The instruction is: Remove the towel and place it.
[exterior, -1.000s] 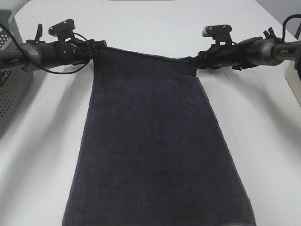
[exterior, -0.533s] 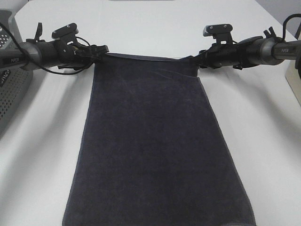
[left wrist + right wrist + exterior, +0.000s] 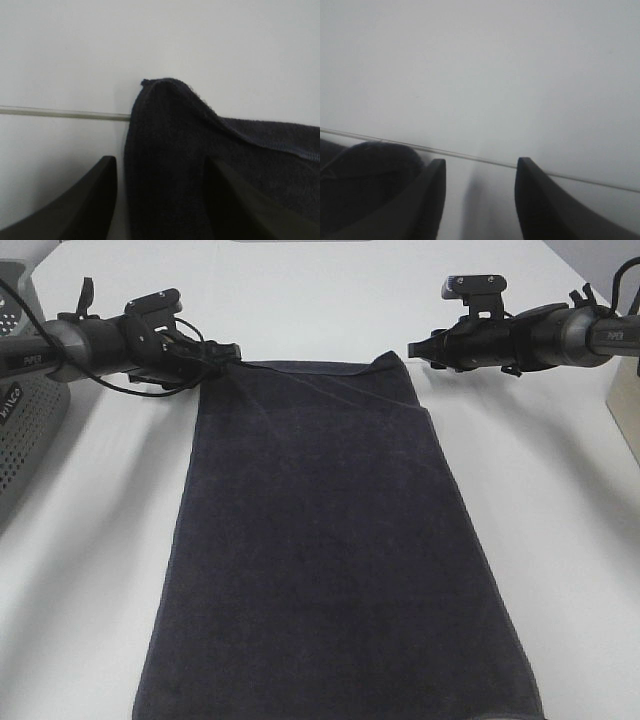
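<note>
A wide white table fills the overhead view, and down its middle lies a large dark navy terry-cloth towel, rectangular with thin hemmed edges, spread flat and running from between the two arms to the near edge of the view, where it is cut off. Its far right corner is slightly bunched and raised. At the left edge of the view stands part of a gray perforated plastic basket, well apart from the towel. Two black robot arms reach in from either side along the far end of the cloth. The left gripper sits at the towel's far left corner; in the left wrist view its two dark fingers stand apart with the corner of the towel rising between them in a small peak, one finger not touching the cloth, so the jaws look parted rather than clamped. The right gripper hangs just beside the towel's far right corner, clear of it; in the right wrist view its fingers are spread with only bare white table between them, and the towel's rumpled corner lies off to one side.
</note>
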You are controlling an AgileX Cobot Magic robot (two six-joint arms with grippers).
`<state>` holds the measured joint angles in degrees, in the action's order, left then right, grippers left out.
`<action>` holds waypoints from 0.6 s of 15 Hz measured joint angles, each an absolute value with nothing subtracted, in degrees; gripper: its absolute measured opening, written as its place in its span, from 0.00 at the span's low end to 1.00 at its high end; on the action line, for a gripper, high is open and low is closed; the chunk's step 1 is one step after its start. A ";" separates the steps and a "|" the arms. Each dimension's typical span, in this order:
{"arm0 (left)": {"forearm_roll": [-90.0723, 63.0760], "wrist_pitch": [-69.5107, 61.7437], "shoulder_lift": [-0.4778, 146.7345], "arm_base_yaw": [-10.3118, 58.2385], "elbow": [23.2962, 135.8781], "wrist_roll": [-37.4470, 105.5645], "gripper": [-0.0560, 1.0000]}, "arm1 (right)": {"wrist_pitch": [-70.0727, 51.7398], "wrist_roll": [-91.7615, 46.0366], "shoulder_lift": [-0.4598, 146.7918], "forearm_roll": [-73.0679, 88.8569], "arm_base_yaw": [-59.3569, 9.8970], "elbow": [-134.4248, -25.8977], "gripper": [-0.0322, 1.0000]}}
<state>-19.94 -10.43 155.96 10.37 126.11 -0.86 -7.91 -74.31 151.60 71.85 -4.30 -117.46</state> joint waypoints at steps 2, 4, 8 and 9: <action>-19.71 -15.30 155.04 10.37 127.08 0.34 0.53 | -15.36 -73.45 149.26 69.96 -4.30 -117.40 0.46; -17.30 -22.52 153.61 10.37 128.23 0.52 0.53 | -20.40 -68.30 146.28 64.74 -3.95 -117.40 0.46; -15.18 -39.59 147.14 10.49 129.32 0.74 0.53 | -36.96 -44.75 140.89 36.90 -2.06 -117.40 0.46; -15.07 -44.23 145.88 10.77 129.37 1.43 0.53 | -42.86 -39.65 139.69 28.88 -2.06 -117.40 0.46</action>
<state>-15.07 -44.23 145.88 10.77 129.37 1.43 -42.86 -39.65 139.69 28.88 -2.06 -117.40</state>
